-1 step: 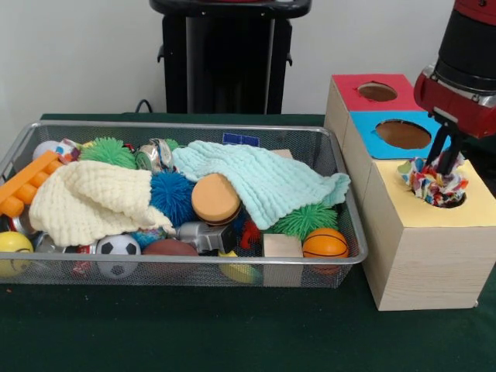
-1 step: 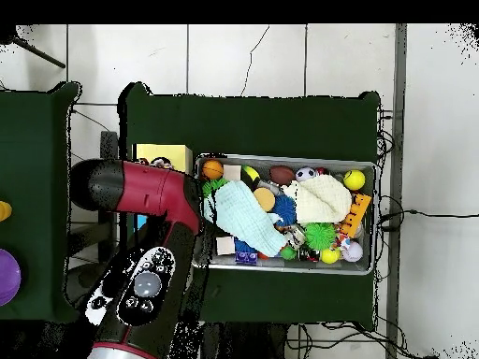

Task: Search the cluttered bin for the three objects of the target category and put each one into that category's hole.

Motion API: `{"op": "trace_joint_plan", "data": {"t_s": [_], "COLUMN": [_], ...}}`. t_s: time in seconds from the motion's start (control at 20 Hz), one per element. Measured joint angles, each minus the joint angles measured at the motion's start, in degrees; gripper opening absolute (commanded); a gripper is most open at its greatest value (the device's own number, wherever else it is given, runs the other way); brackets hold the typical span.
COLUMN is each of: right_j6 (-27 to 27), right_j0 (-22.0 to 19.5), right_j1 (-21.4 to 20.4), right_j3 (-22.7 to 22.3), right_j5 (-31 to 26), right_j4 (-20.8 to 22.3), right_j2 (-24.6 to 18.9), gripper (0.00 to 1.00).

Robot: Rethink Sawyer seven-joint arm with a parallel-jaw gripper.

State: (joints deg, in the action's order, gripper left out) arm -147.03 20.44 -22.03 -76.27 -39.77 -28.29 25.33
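Observation:
At the right of the front view my gripper hangs over the hole of the yellow-topped box. It is shut on a bunched, many-coloured patterned cloth that rests partly in that hole. The wire bin holds a mint green knitted cloth and a cream knitted cloth, both draped over other items. In the overhead view the arm hides the gripper and most of the boxes. The mint cloth and the cream cloth show in the bin.
Behind the yellow box stand a blue-topped box and a red-topped box, each with a round hole. The bin also holds spiky balls, a soccer ball, a small basketball, a wooden block and orange bricks.

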Motion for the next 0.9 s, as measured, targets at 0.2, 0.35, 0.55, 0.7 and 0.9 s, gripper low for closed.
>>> {"op": "trace_joint_plan", "data": {"t_s": [0.2,0.35,0.55,0.7,0.9], "right_j6": [0.0,0.0,0.0,0.0,0.0], "right_j0": [-0.1,-0.4,-1.2,-1.6,-1.6], "right_j1": [0.4,0.8,1.2,1.0,1.0], "right_j3": [-0.2,-0.4,-0.6,-0.6,-0.6], "right_j5": [5.3,9.5,12.4,12.6,12.6], "right_j4": [-0.8,-1.0,-1.0,-0.9,-0.7], "right_j2": [-0.2,-0.8,-2.0,-2.6,-2.6], "gripper": [0.00,0.00,0.00,0.00,0.00]}}
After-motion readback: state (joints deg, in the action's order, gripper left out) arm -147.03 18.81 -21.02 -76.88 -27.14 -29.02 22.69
